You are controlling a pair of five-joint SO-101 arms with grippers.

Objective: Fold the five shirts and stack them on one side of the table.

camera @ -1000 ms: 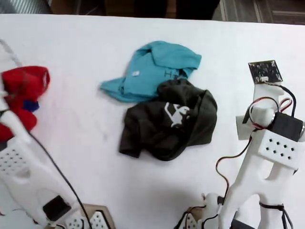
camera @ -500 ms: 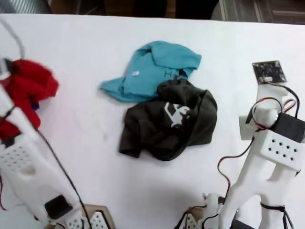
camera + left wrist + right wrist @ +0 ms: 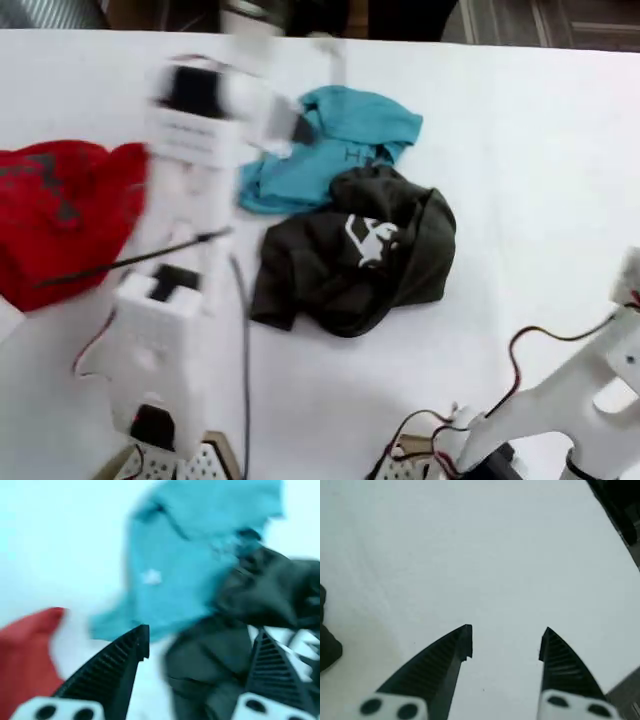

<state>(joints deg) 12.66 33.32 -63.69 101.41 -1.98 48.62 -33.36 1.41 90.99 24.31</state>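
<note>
Loosely crumpled: red shirt (image 3: pixel 60 215); teal shirt (image 3: pixel 350 125) & dark shirt (image 3: pixel 340 270) overlapping.

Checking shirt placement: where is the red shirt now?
High view: the red shirt lies on the table at the left edge, apart from the teal shirt and dark shirt at centre.

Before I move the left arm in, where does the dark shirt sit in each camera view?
High view: dark shirt mid-table, its far edge lying over the blue shirt.
Left wrist view: dark shirt just beyond the open left gripper, against the blue shirt.
Right wrist view: likely the dark shirt, a sliver at the frame edge, off to one side of the open right gripper.
Shared landmark: the white table.
</note>
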